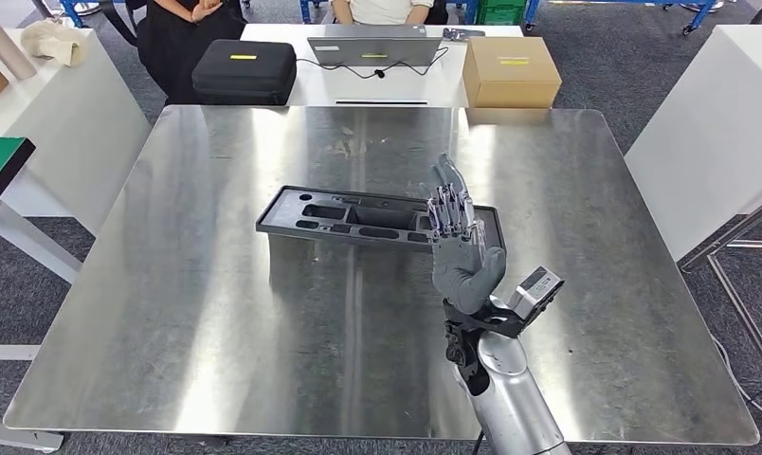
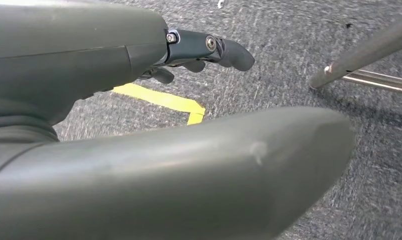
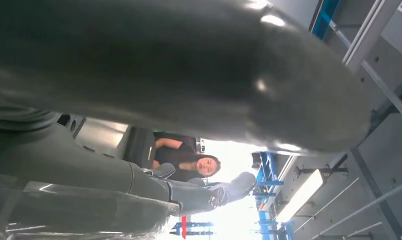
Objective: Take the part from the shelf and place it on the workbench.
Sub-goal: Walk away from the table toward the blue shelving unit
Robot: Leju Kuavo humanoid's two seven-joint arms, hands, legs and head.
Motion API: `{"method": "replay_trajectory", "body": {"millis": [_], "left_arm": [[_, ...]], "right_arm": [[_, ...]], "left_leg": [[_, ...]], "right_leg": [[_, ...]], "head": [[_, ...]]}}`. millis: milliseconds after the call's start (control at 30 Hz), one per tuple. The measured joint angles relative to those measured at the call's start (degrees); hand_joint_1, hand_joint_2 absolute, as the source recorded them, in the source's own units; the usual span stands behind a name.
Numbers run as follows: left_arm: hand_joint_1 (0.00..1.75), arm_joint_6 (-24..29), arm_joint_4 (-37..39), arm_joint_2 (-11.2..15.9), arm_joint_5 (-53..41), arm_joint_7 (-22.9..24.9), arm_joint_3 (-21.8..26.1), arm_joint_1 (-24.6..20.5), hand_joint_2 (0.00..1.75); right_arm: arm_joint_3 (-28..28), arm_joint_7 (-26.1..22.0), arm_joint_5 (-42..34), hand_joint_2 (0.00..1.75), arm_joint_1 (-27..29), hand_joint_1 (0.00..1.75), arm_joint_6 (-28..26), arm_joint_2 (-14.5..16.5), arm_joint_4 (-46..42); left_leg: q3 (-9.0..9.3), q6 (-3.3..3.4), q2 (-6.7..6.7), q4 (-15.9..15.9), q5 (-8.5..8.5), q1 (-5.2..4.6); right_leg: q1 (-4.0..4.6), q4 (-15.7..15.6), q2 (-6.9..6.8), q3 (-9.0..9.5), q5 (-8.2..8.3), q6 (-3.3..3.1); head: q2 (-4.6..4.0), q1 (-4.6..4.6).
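The dark grey moulded part [image 1: 377,220], a long tray-like piece with recessed pockets, lay flat on the steel workbench [image 1: 216,332], near the middle of its top. The right hand [image 1: 458,242] stood just beside the part's right end, palm upright and fingers [image 1: 445,185] extended and apart, gripping nothing; whether a fingertip touched the part's edge could not be told. The left hand [image 2: 139,125] hung low beside the workbench over grey carpet with a yellow tape mark [image 2: 164,101]; its fingers [image 2: 229,50] were open and extended and it held nothing. Judged from this arrangement, the placement seemed essentially complete, the step in hand being release and withdrawal. To do this well, the right hand should draw back from the part with fingers kept spread, clearing the part's rim so as not to drag or tip it, leaving it flat and well inside the workbench edges.
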Motion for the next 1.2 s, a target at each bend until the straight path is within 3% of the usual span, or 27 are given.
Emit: {"method": "replay_trajectory", "body": {"millis": [67,133,200,267,300,333,400,467,533,600,633,700,767,800,833,867,933,1000,1033,1100,1133,1200], "left_arm": [[0.0,-0.06,0.0,0.02,0.01,-0.22,0.01,0.03,0.0],[0.0,-0.16,0.0,0.01,0.01,-0.41,0.02,-0.03,0.0],[0.0,-0.33,0.0,0.01,-0.02,-0.51,0.02,-0.15,0.0],[0.0,-0.45,0.0,0.02,-0.04,-0.53,0.02,-0.21,0.0],[0.0,-0.49,0.0,0.02,-0.03,-0.53,0.02,-0.21,0.0],[0.0,-0.52,0.0,0.01,-0.02,-0.53,0.02,-0.2,0.0],[0.0,-0.57,0.0,-0.05,0.03,-0.53,0.02,-0.2,0.0],[0.0,-0.57,-0.01,-0.1,0.08,-0.55,0.02,-0.19,0.0],[0.0,-0.54,-0.01,-0.08,0.09,-0.57,0.02,-0.14,0.0],[0.0,-0.49,0.01,-0.05,0.09,-0.6,0.03,0.01,0.0],[0.0,-0.46,0.02,-0.05,0.09,-0.6,0.04,0.1,0.0],[0.0,-0.4,0.02,-0.05,0.09,-0.61,0.04,0.24,0.0],[0.0,-0.31,0.02,-0.07,0.08,-0.6,0.03,0.27,0.0],[0.0,-0.25,0.02,-0.06,0.07,-0.6,0.03,0.28,0.0],[0.0,-0.18,0.02,-0.05,0.07,-0.6,0.04,0.28,0.0],[0.0,-0.11,0.02,-0.05,0.07,-0.59,0.04,0.27,0.0],[0.0,-0.05,0.02,-0.04,0.05,-0.58,0.04,0.17,0.0],[0.0,-0.03,0.02,-0.03,0.01,-0.57,0.04,0.05,0.0],[0.0,-0.01,0.02,-0.03,-0.01,-0.57,0.04,0.03,0.0],[0.0,0.05,0.02,-0.04,-0.02,-0.55,0.04,0.08,0.0],[0.0,0.07,0.02,-0.08,-0.03,-0.54,0.04,0.07,0.0],[0.0,0.11,0.01,-0.15,-0.08,-0.52,0.05,-0.04,0.0]], "right_arm": [[0.03,-0.09,0.0,0.0,-0.06,0.0,-0.17,-0.02,0.14],[0.05,-0.28,-0.01,0.0,-0.12,0.0,-0.41,-0.11,0.25],[0.05,-0.49,-0.06,0.0,-0.17,0.0,-0.55,-0.32,0.41],[0.05,-0.58,-0.13,0.0,-0.08,0.0,-0.6,-0.59,0.69],[0.05,-0.6,-0.16,0.0,-0.03,0.0,-0.61,-0.72,0.86],[0.05,-0.6,-0.18,0.0,-0.02,0.0,-0.61,-0.82,1.02],[0.05,-0.62,-0.21,0.0,-0.17,0.0,-0.62,-0.91,1.28],[0.09,-0.65,-0.25,0.0,-0.49,0.0,-0.62,-0.91,1.43],[0.16,-0.74,-0.32,0.0,-0.76,0.0,-0.67,-0.95,1.59],[0.27,-0.83,-0.44,0.0,-0.86,0.0,-0.86,-0.98,1.87],[0.36,-0.85,-0.48,0.0,-0.93,0.0,-0.97,-0.98,2.03],[0.52,-0.93,-0.51,0.0,-1.06,0.0,-1.13,-0.97,2.27],[0.68,-1.0,-0.54,0.0,-1.08,0.0,-1.28,-0.99,2.57],[0.76,-1.01,-0.55,0.0,-1.07,0.0,-1.34,-1.02,2.75],[0.84,-1.02,-0.56,0.0,-1.07,0.0,-1.41,-1.04,2.94],[0.89,-1.03,-0.56,0.0,-1.08,0.0,-1.46,-1.06,3.11],[0.92,-1.06,-0.58,0.0,-1.14,0.0,-1.55,-1.09,3.4],[0.98,-1.19,-0.61,0.0,-1.34,0.0,-1.67,-1.09,3.56],[1.05,-1.28,-0.62,0.0,-1.46,0.0,-1.77,-1.08,3.61],[1.25,-1.45,-0.61,0.0,-1.64,0.0,-2.02,-1.09,3.8],[1.32,-1.54,-0.6,0.0,-1.7,0.0,-2.19,-1.15,3.9],[1.37,-1.73,-0.57,0.0,-1.76,0.0,-2.56,-1.3,4.07]], "left_leg": [[-0.14,0.66,-0.04,-0.35,0.35,-0.34],[-0.12,1.68,0.09,-1.32,1.28,-0.26],[-0.52,2.62,0.22,-2.07,2.27,-0.16],[-1.53,2.97,0.23,-2.09,3.03,-0.32],[-2.09,2.94,0.23,-2.07,3.44,-0.38],[-2.67,2.84,0.21,-2.05,3.88,-0.42],[-3.73,2.43,0.12,-1.95,4.77,-0.42],[-4.62,1.79,0.05,-1.79,5.64,-0.57],[-5.1,1.25,-0.03,-1.52,6.45,-0.7],[-5.5,0.71,-0.17,-1.24,6.79,-0.5],[-5.98,0.39,-0.15,-0.58,5.82,-0.32],[-7.59,-0.29,0.0,3.69,1.02,0.05],[-9.49,-0.86,0.06,11.22,-4.33,0.32],[-9.8,-1.12,0.07,14.17,-5.56,0.48],[-9.25,-1.34,0.08,15.49,-5.62,0.66],[-7.63,-1.49,0.09,14.72,-4.72,0.84],[-1.97,-1.56,0.06,8.21,-2.93,1.13],[2.37,-1.13,-0.16,2.03,-2.95,0.93],[3.1,-0.84,-0.27,0.68,-3.35,0.69],[2.83,0.1,-0.2,0.14,-2.59,0.41],[2.59,0.62,-0.07,-0.24,-2.02,0.37],[1.6,1.77,0.23,-0.97,-0.51,0.35]], "right_leg": [[0.1,-0.18,-0.03,-0.23,0.35,0.73],[0.2,0.67,-0.11,-0.89,-0.61,1.06],[0.16,5.77,-0.18,-3.13,-4.15,0.59],[-0.01,13.55,-0.18,-6.02,-7.97,0.31],[-0.08,15.93,-0.18,-6.6,-8.9,0.56],[-0.16,15.94,-0.18,-5.96,-8.83,1.05],[-0.3,9.51,-0.2,-1.33,-6.69,2.15],[-0.16,1.69,-0.1,3.73,-5.0,2.25],[0.0,-0.86,0.11,4.91,-4.45,1.78],[-0.33,-0.52,0.1,3.98,-3.72,1.17],[-0.48,-0.36,-0.01,3.73,-3.32,0.59],[-0.81,-0.36,-0.29,2.91,-2.27,-0.6],[-0.66,-0.3,-0.45,1.6,-1.16,-1.05],[-0.62,-0.25,-0.49,0.9,-0.65,-0.98],[-0.59,-0.16,-0.51,0.17,-0.17,-0.83],[-0.63,0.0,-0.5,-0.53,0.25,-0.66],[-0.71,0.58,-0.47,-1.79,0.86,-0.17],[-0.58,1.01,-0.49,-2.59,1.47,0.66],[-0.54,1.02,-0.51,-2.78,1.81,1.17],[-0.52,0.83,-0.53,-2.95,2.44,2.3],[-0.51,1.15,-0.51,-3.35,2.08,2.52],[-0.38,4.77,-0.45,-5.15,-1.24,1.95]], "head": [[0.0,0.02],[-0.01,0.08],[-0.01,0.19],[0.0,0.25],[0.0,0.26],[0.01,0.27],[0.01,0.28],[0.01,0.21],[0.01,0.21],[0.0,0.25],[-0.01,0.17],[-0.01,0.05],[-0.01,-0.05],[0.0,-0.04],[0.0,-0.05],[0.0,-0.04],[0.0,-0.06],[0.0,0.02],[0.01,0.03],[0.0,0.1],[0.01,0.1],[0.01,0.27]]}}
